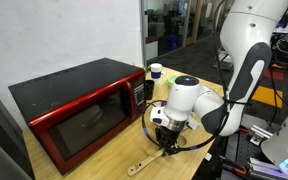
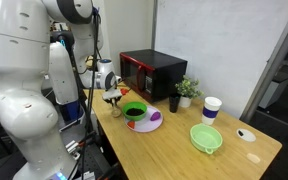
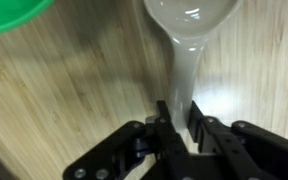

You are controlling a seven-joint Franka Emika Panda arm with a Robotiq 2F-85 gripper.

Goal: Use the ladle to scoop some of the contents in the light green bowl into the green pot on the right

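Note:
In the wrist view my gripper (image 3: 179,115) is shut on the thin handle of the pale wooden ladle (image 3: 187,40). Its round scoop points away from me, just above the wooden table. In an exterior view the ladle (image 1: 140,166) slants down from the gripper (image 1: 168,146) toward the table's near edge. The green pot (image 2: 136,111), dark inside, stands just beside the gripper (image 2: 113,98), and its rim (image 3: 12,14) shows at the wrist view's top left corner. The light green bowl (image 2: 206,138) sits far along the table, well away from the gripper.
A red microwave (image 1: 79,105) stands at the back of the table. The pot rests on a pale purple plate (image 2: 154,123). A white cup with a blue band (image 2: 212,108), a black cup (image 2: 174,102) and a small plant (image 2: 188,89) stand near the wall. The table edge (image 1: 199,165) lies close to the gripper.

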